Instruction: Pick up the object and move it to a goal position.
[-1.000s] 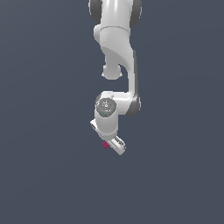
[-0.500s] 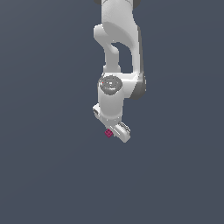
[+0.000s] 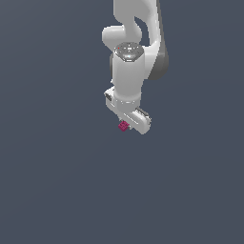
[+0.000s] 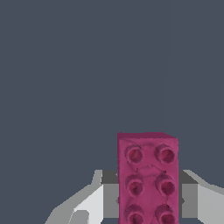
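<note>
The pink brick (image 4: 148,179) with its studs sits low and right of centre in the wrist view, pinched between the two grey fingers (image 4: 110,194) of the white gripper (image 3: 127,125). In the exterior view it peeks out below the gripper, just above the frame's middle, under the white arm (image 3: 128,71).

Studded magenta brick (image 4: 148,179) clamped between gripper (image 4: 148,199) fingers (image 4: 110,197).

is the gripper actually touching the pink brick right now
Touching. In the wrist view the pink brick sits between the gripper's grey pads, which press against both its long sides with no gap showing.
</note>
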`<action>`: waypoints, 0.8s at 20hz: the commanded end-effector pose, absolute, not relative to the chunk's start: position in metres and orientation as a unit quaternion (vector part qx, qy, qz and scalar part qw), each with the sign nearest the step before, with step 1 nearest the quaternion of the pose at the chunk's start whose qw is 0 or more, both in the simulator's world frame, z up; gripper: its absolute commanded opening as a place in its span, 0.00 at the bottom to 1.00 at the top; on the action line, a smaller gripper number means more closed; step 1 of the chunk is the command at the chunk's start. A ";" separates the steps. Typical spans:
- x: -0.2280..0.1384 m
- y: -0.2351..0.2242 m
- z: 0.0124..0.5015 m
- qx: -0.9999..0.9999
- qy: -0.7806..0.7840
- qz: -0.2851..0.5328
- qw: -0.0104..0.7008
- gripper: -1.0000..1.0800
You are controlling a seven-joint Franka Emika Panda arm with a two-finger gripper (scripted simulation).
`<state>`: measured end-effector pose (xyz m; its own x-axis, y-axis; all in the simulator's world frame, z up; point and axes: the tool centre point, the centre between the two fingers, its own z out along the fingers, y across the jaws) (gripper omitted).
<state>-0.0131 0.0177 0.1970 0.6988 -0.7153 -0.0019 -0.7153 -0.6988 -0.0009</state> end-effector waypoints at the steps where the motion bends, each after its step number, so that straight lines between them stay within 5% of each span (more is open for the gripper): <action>1: -0.024 0.023 0.222 -0.922 0.388 0.000 0.001 0.00; 16: -0.079 0.055 0.364 -0.921 0.388 -0.001 -0.001 0.00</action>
<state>-0.0737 0.0525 0.3521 0.6985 -0.7156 0.0017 -0.7156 -0.6985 -0.0002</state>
